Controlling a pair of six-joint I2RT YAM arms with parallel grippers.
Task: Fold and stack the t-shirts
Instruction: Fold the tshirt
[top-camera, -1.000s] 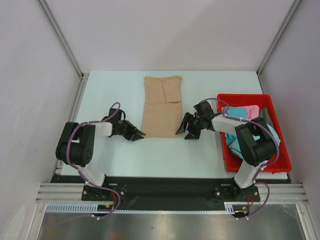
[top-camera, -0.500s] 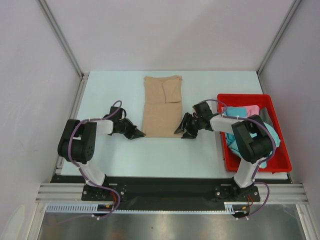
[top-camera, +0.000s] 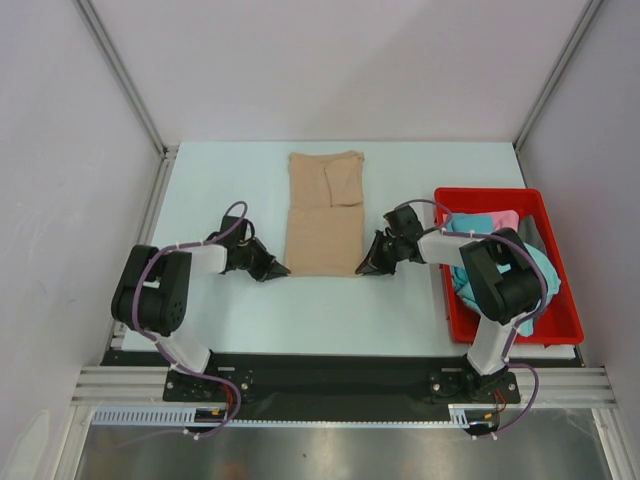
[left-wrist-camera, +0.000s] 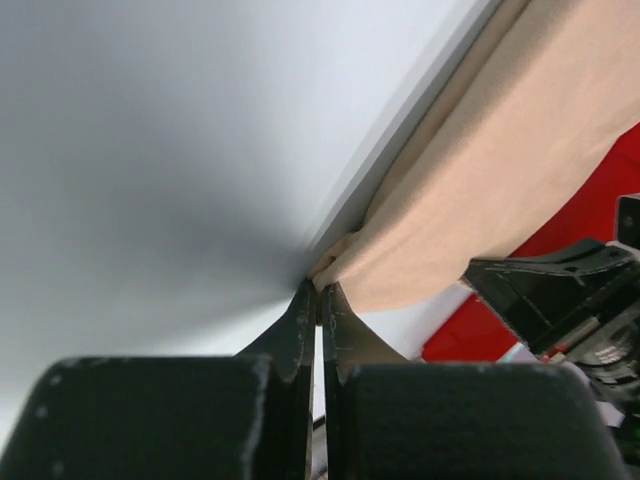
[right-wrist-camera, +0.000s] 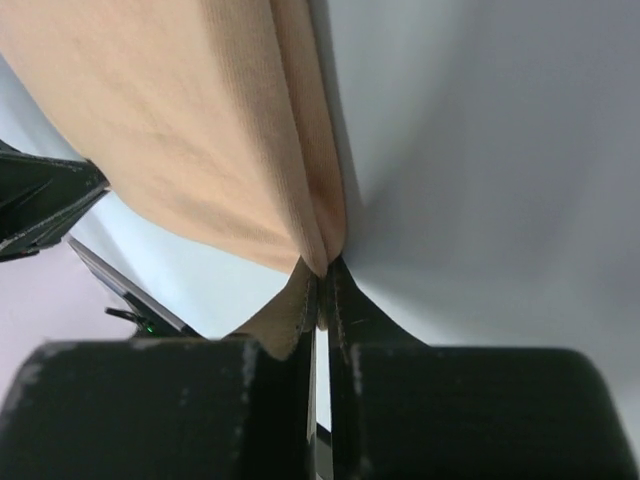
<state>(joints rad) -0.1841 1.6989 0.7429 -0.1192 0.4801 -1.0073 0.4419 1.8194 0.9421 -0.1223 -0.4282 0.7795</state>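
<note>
A tan t-shirt lies flat on the table's middle as a long folded strip, its sleeve folded in at the far end. My left gripper is shut on the strip's near left corner. My right gripper is shut on the near right corner, the cloth pinched between its fingertips. A teal t-shirt and a pink t-shirt lie crumpled in the red bin, partly hidden behind my right arm.
The red plastic bin stands at the right side of the pale table. Metal frame posts and grey walls close in the table on the left, right and far sides.
Both grippers went from open to shut on the tan t-shirt's near corners. The shirt itself has not shifted.
</note>
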